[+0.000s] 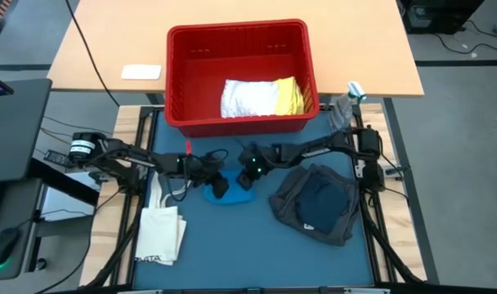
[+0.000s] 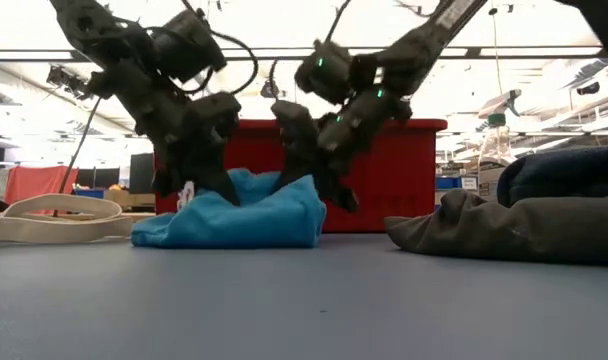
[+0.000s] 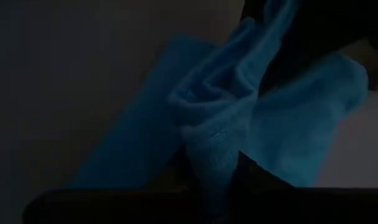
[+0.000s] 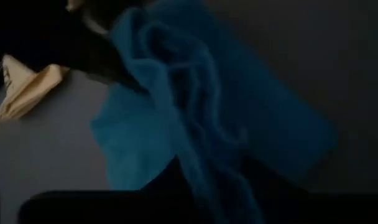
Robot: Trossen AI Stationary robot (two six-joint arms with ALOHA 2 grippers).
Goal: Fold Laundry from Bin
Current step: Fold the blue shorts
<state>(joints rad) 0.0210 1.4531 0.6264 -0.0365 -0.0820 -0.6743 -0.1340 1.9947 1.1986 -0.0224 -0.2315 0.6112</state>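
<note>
A bright blue cloth (image 1: 230, 195) lies bunched on the blue table mat, in front of the red bin (image 1: 178, 73). Both grippers are down at it. My left gripper (image 2: 220, 186) is shut on its left part, and my right gripper (image 2: 322, 188) is shut on its right part. In the bin lie a white textured piece (image 1: 247, 98) and a yellow piece (image 1: 288, 95). A dark grey and navy heap (image 1: 318, 206) rests on the mat to the right. My left gripper pinches a bunched fold of the blue cloth (image 3: 209, 144) between its two fingers, slanting down from the table's left. The cloth is slack, its lower part (image 2: 199, 232) on the mat. My right gripper pinches a gathered ridge of the blue cloth (image 4: 190, 157), slanting down from the table's right. Its fingers (image 2: 309, 170) stand at the cloth's right upper edge. The cloth rests slack on the mat below them.
A cream tote bag (image 1: 160, 233) with long handles lies at the near left of the mat. A clear bottle (image 1: 344, 104) stands at the far right, beside the bin. The near middle of the mat (image 1: 248, 249) is bare.
</note>
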